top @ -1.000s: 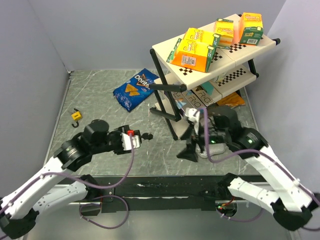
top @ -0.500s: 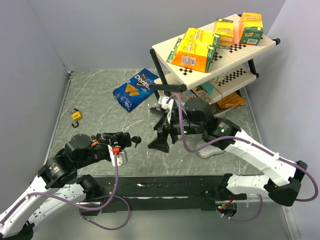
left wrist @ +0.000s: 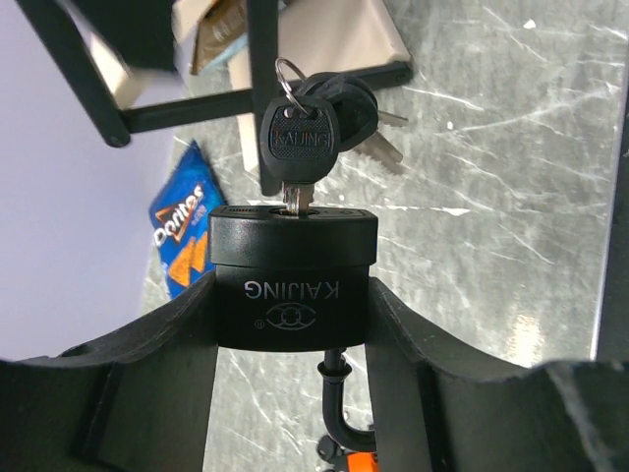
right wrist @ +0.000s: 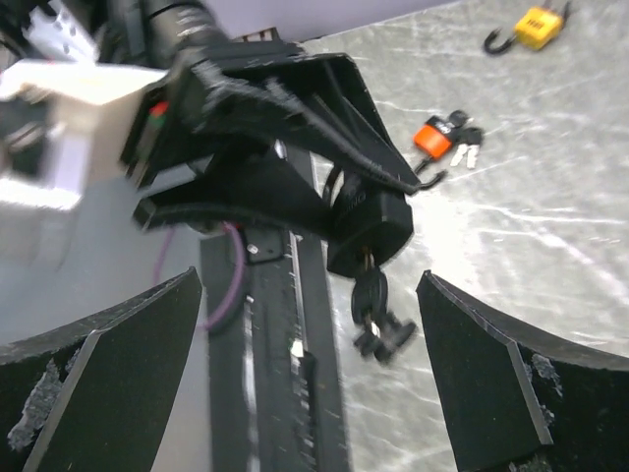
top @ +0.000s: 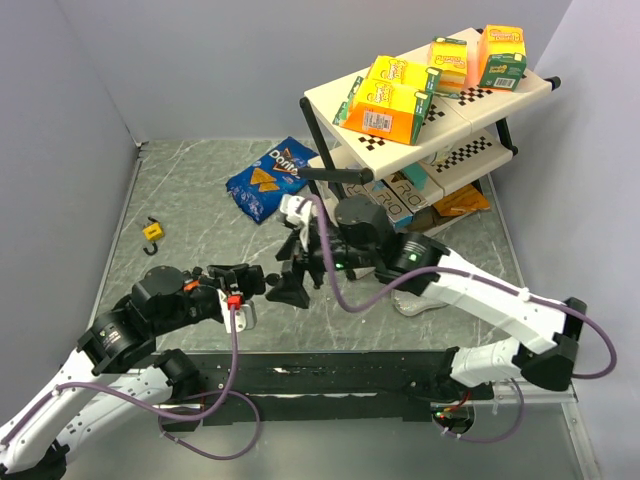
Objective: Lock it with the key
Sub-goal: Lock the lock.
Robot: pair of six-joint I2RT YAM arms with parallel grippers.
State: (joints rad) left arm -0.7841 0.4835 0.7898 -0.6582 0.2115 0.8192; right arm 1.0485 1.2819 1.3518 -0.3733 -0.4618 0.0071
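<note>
My left gripper (left wrist: 293,295) is shut on a black padlock (left wrist: 293,280), one finger on each side of its body. The shackle (left wrist: 346,418) hangs open beneath the body. A black-headed key (left wrist: 300,138) stands in the keyhole with spare keys on its ring. In the top view the left gripper (top: 248,280) holds the padlock (top: 252,277) just left of my right gripper (top: 287,270). The right gripper (right wrist: 307,285) is open and faces the key (right wrist: 371,293), which lies between its fingers without touching them. The padlock (right wrist: 369,228) shows above the key there.
An orange padlock with keys (right wrist: 434,138) lies on the table under the left arm. A yellow padlock (top: 152,232) sits at the far left. A blue Doritos bag (top: 268,178) lies behind. A slanted shelf rack (top: 420,110) with boxes stands at the back right.
My right arm has swung left from the rack to the held padlock's key, its jaws widening a little. The left arm drew back towards its base early on, then held still.
</note>
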